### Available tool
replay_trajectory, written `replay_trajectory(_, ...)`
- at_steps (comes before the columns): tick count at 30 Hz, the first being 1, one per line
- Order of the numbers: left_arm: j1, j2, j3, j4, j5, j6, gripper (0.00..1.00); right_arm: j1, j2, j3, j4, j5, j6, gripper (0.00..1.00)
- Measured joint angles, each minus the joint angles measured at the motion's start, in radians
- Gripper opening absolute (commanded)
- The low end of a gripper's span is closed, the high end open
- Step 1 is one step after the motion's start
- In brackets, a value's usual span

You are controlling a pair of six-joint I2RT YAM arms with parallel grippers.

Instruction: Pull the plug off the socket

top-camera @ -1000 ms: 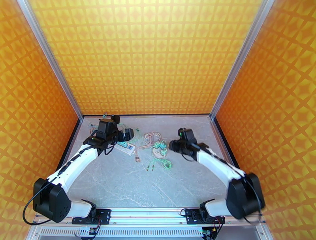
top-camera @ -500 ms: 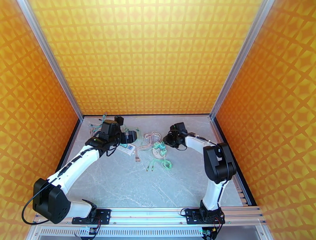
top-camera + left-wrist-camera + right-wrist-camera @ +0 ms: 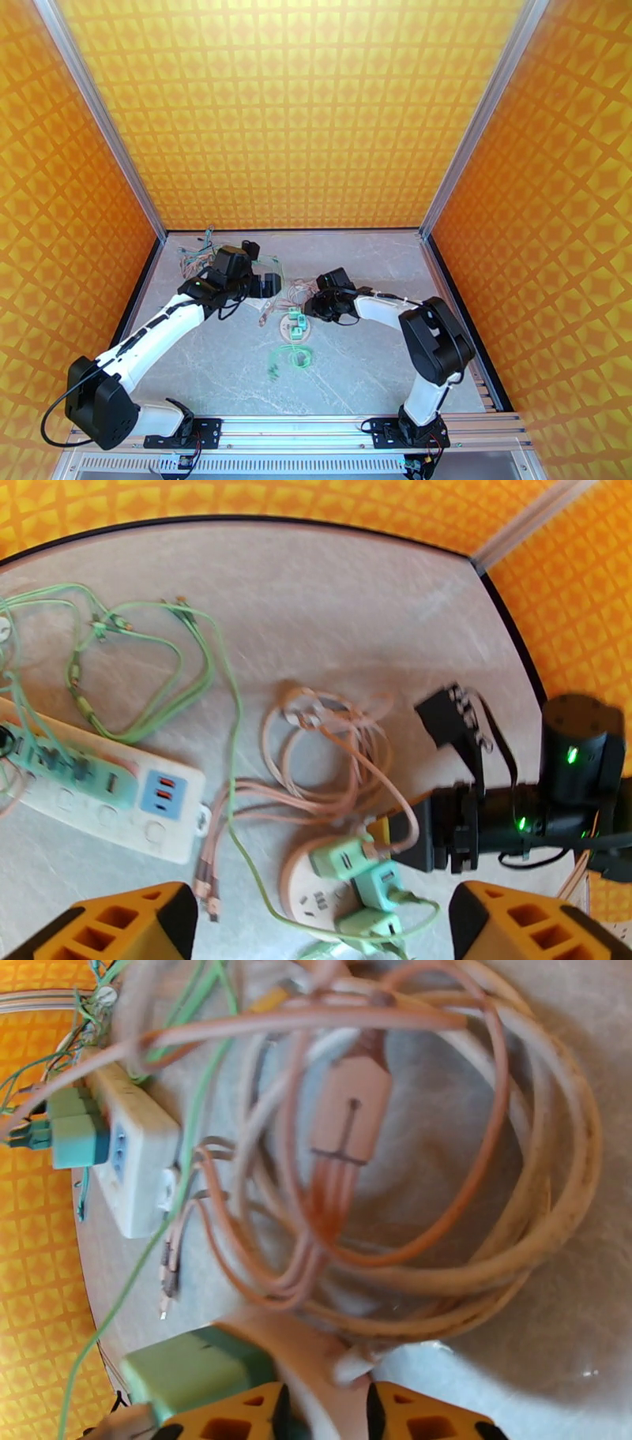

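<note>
Though blocky, mint-green plug (image 3: 340,857) in beige socket (image 3: 302,892)

Mint-green plugs (image 3: 344,859), pinkish socket (image 3: 300,884), orange diamond-patterned walls (image 3: 300,103).

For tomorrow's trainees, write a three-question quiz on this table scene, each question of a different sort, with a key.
1. True or false: the left gripper is open and holds nothing.
2. What colour are the plugs in the round socket? A green, B red, C black.
3. Which gripper is closed on the round socket's edge?
Key: 1 true; 2 A; 3 the right gripper.
</note>
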Motion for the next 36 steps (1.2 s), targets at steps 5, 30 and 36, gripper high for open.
replay_trajectory(5, -0.085, -0.064, -0.041, -0.011, -0.042, -0.044, 0.75, -0.002, -0.124, -0.012, -0.028, 0.058, -0.024, 0.36)
replay_trajectory(30, -0.330, 0.216, -0.057, -0.058, -0.170, -0.236, 0.71, 0.027, -0.419, -0.284, -0.044, 0.143, -0.029, 0.39)
replay_trajectory(36, -0.343, 0.348, 0.046, -0.110, -0.231, -0.286, 0.69, 0.027, -0.440, -0.284, -0.044, 0.155, -0.029, 0.39)
